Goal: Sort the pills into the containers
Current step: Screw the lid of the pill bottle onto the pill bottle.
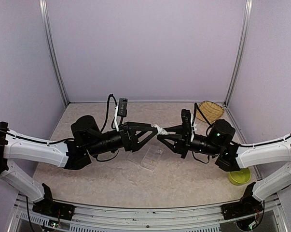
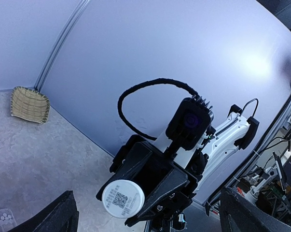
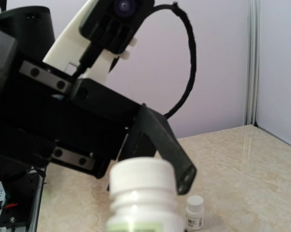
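Above the middle of the table point(image 1: 184, 188), the 2 arms meet nose to nose, well off the surface. The left claw point(image 1: 154, 133) stands spread wide and pinches nothing; in its own wrist view its 2 fingers sit at the far bottom corners with open space between them. The right claw point(image 1: 162, 137) is pressed onto a white pill bottle point(image 3: 141, 191), holding it by the body with the QR-labelled cap turned toward the left wrist camera.

Directly below the claws lies the clear compartment box point(image 1: 150, 157), flat on the table with its lid open. Well apart from it, the woven straw basket point(image 1: 210, 111) sits in the far right corner and the lime-green bowl point(image 1: 239, 177) rests near the right arm's base.

On the bottle, the white screw cap point(image 3: 141, 175) looks to be in place, so I judge that nothing can pour from it yet. A much smaller white vial point(image 3: 194, 211) stands upright on the table beyond it, also capped.

A few pale pills point(image 2: 4, 217) show in 1 compartment at the edge of the left wrist view; whether the other compartments hold any I cannot tell.

My reading is that the sorting is at an early stage: uncapping this bottle, tipping out its contents and dividing them among the compartments all appear to remain, and the vial looks untouched.
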Robot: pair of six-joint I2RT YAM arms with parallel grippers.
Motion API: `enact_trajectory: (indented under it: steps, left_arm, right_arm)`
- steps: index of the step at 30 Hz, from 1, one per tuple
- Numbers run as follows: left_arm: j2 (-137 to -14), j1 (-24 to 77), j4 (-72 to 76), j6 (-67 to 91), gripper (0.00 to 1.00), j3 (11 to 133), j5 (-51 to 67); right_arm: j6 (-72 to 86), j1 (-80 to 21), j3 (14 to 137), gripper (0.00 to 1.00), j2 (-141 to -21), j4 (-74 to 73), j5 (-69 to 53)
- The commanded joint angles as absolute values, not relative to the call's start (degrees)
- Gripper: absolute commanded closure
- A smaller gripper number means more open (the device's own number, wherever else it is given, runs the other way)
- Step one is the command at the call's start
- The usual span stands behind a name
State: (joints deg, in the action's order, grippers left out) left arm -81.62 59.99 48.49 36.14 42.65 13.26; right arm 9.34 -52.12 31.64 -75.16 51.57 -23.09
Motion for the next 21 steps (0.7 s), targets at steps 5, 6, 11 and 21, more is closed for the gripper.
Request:
enact_trajectory:
  steps: [5, 6, 11, 21]
  left_arm:
    - [-83.05, 60.46, 50.89, 36.82, 0.01, 44.99, 15.18]
    - [-83.06, 60.47, 50.90, 36.83, 0.01, 44.99, 15.28]
    - [-82.90, 60.52, 51.51, 36.58, 0.01, 44.99, 15.29]
    - [-82.68, 60.56, 52.03, 36.17, 0.01, 45.19, 15.82]
  right_arm:
    - [10.48, -52.91, 34.28, 0.88, -77.45, 51.56, -23.03]
    - [10.54, -52.91, 34.42, 0.88, -77.62, 51.47, -23.09]
    - [10.37, -52.96, 35.06, 0.88, -78.36, 50.48, -22.72]
    - [10.68, -53.64, 36.00, 0.88, -80.62, 50.57, -23.76]
